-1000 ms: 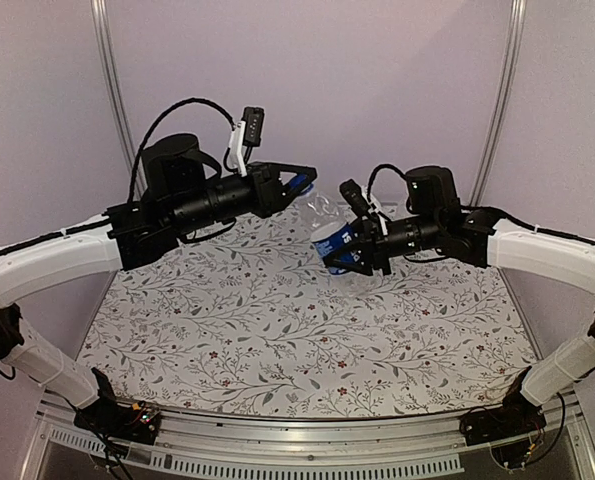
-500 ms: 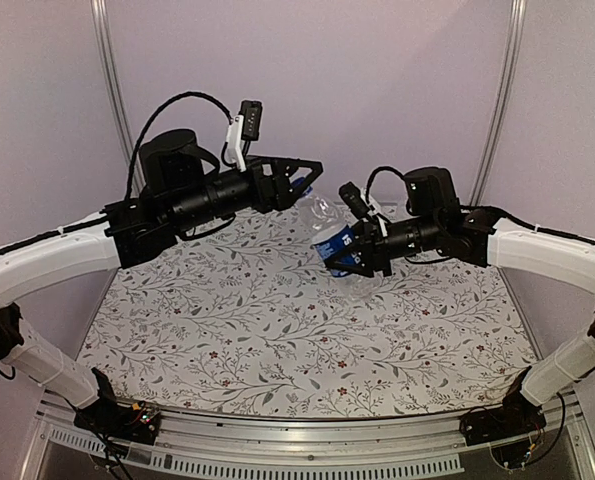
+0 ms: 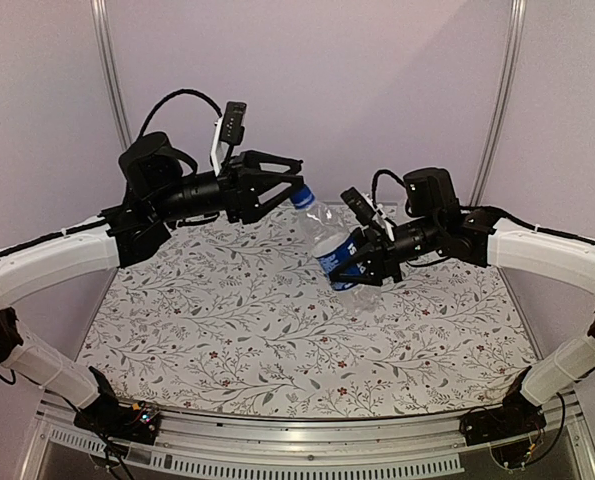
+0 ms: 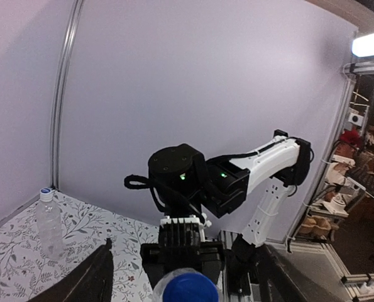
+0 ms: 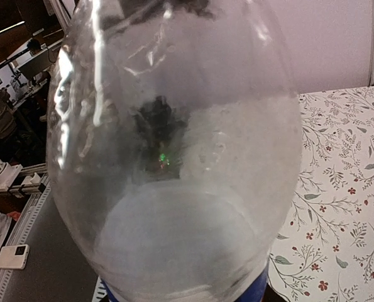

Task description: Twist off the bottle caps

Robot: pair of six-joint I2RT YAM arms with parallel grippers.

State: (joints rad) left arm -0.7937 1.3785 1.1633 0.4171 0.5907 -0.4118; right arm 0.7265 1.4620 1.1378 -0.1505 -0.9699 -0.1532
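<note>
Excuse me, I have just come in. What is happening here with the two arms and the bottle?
The right gripper holds the labelled bottle tilted in the air above the table, with its blue cap pointing toward the left arm. The left gripper is open, its fingers spread on either side of that cap, not closed on it. The cap is on the bottle. A second bottle stands upright on the table, capped.

The held bottle hangs tilted over the table, with the right gripper clasping its lower half. Its cap, at the upper-left end, sits between the spread fingers of the left gripper. The other bottle stands upright on the table, well apart from the held bottle.
</note>
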